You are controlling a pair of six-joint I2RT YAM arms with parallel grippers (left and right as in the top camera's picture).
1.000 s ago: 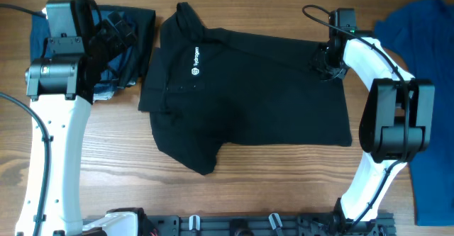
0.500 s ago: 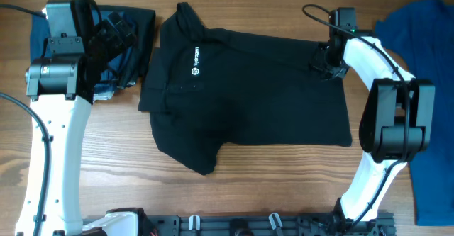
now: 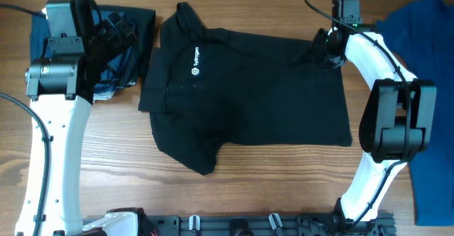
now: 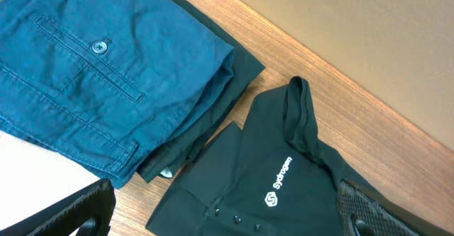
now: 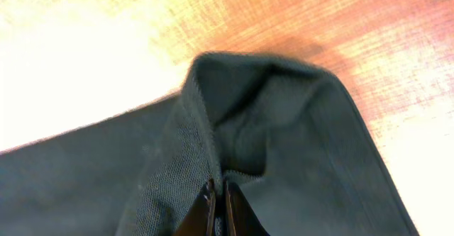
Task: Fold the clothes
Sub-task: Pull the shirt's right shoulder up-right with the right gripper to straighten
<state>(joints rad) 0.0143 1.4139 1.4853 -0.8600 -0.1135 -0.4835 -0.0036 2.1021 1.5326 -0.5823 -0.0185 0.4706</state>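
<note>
The black collared shirt (image 3: 248, 94) with a white chest logo (image 3: 195, 71) lies spread on the wooden table, collar to the left. My right gripper (image 3: 323, 52) is at its far right hem corner, shut on a raised fold of the black fabric (image 5: 269, 115); the fingertips (image 5: 218, 200) pinch the cloth. My left gripper (image 4: 227, 225) is open and empty, hovering above the navy trousers at the far left. Folded navy trousers (image 4: 92, 66) lie beside the collar.
The navy trousers (image 3: 117, 41) sit under my left arm at the far left. A bright blue garment (image 3: 425, 87) lies along the right edge of the table. Bare wood (image 3: 284, 186) shows in front of the shirt.
My right gripper has moved a little toward the far edge, lifting and pulling the shirt's hem corner with it. The left arm has not moved.
</note>
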